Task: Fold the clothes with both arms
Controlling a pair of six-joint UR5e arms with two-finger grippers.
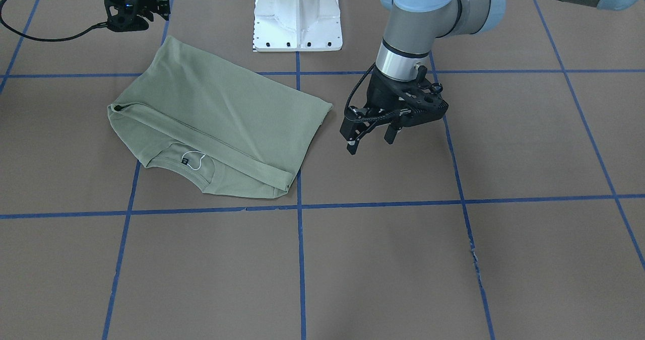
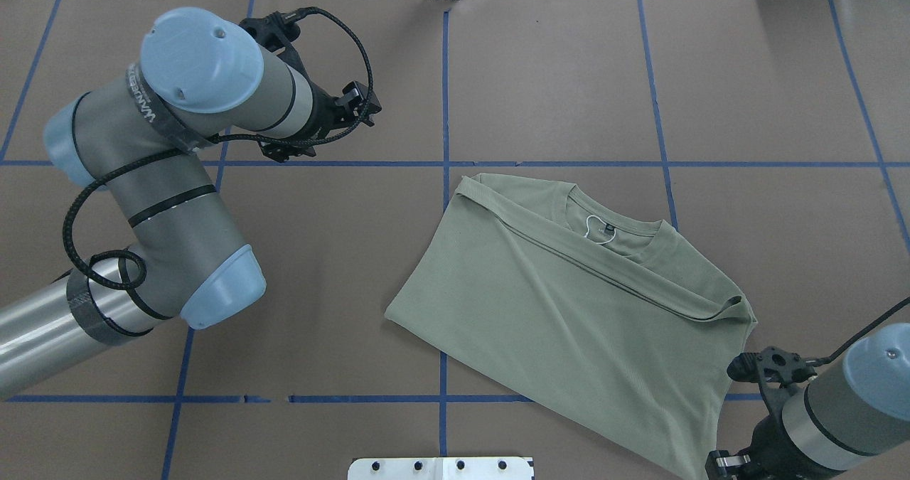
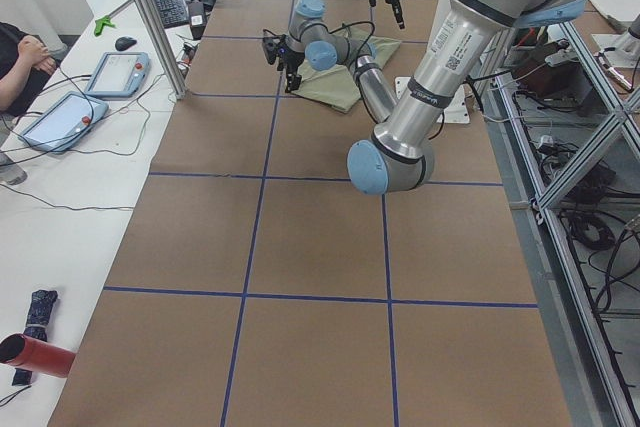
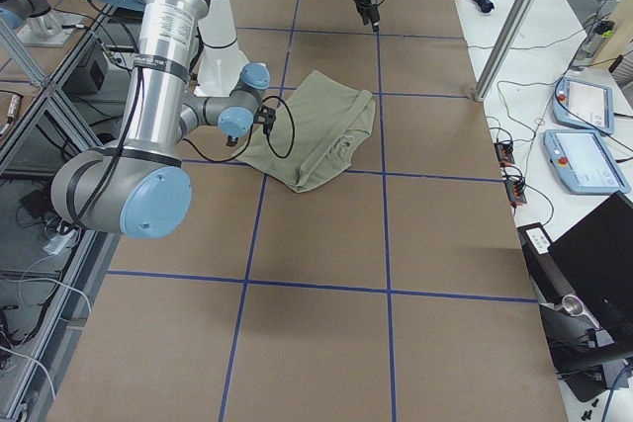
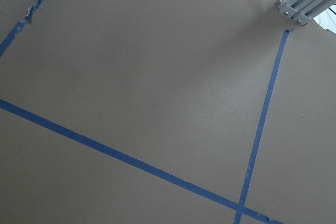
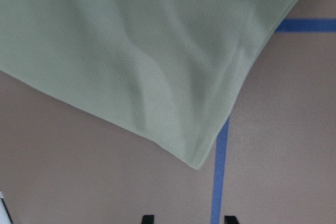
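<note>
The sage-green shirt is lying folded on the counter, its long axis running diagonally. The right end effector is hovering nearest, fingers apart, just short of its near corner. The left end effector, also spread, is hanging well apart.

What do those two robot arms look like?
Both the left arm and right arm are thick grey metal tubes joined by rounded light-blue caps. Black braided cables loop along them to the black, two-fingered left gripper and right gripper. The left arm wears a black band with white lettering.
</note>
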